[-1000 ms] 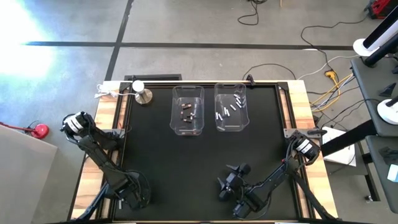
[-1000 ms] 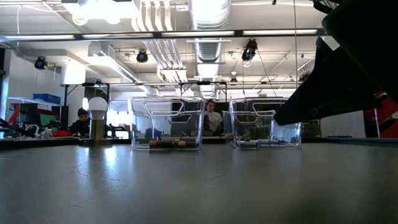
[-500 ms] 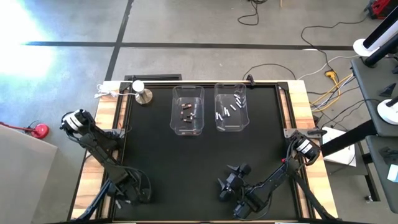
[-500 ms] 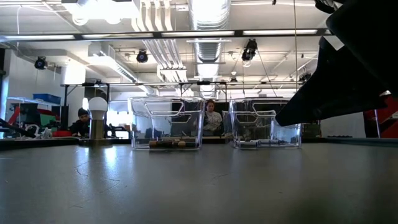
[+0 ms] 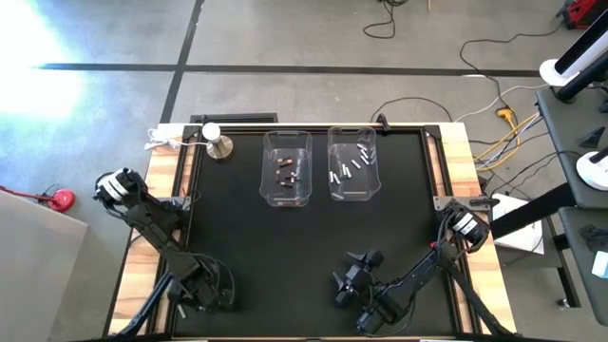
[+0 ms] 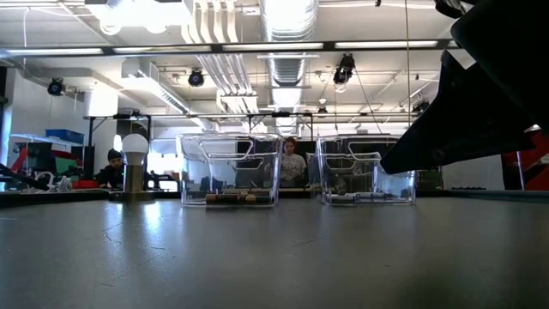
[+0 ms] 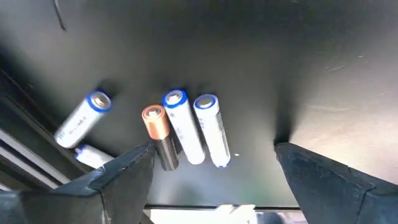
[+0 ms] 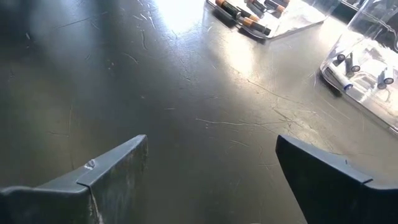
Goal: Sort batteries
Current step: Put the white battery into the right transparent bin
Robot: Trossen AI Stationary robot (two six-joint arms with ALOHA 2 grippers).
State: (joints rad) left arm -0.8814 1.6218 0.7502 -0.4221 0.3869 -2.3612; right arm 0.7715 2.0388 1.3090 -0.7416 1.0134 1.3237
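The black-topped table [image 5: 313, 237] with pale wooden side rails carries two clear plastic bins side by side near its far edge. The left clear bin [image 5: 287, 168] holds a few dark, copper-tipped batteries [image 5: 284, 171]; the right clear bin [image 5: 353, 163] holds several white, blue-capped batteries [image 5: 350, 169]. In the low view both bins stand upright with the cells lying flat on their floors. A round silver knob-like stand with a white globe on top [image 5: 218, 142] sits at the far left corner, well apart from the bins, next to a white cable [image 5: 163, 142].

The left claw [image 7: 211, 168] is low at the near left corner of the table, its two dark fingers spread wide and holding nothing. Just ahead of it lies a loose cluster of batteries on the table [image 7: 186, 127]: two white blue-capped cells and one copper-topped dark cell lying side by side and touching, with another white cell apart at an angle and one more partly hidden behind the finger [image 7: 118, 177].

The right claw [image 8: 211, 168] hovers over bare table near the front, right of centre, fingers wide apart and empty, facing both bins across open tabletop. In the low view its dark arm [image 6: 480, 94] covers part of the right bin's side.

People [image 6: 292, 161] sit in the room beyond the table.
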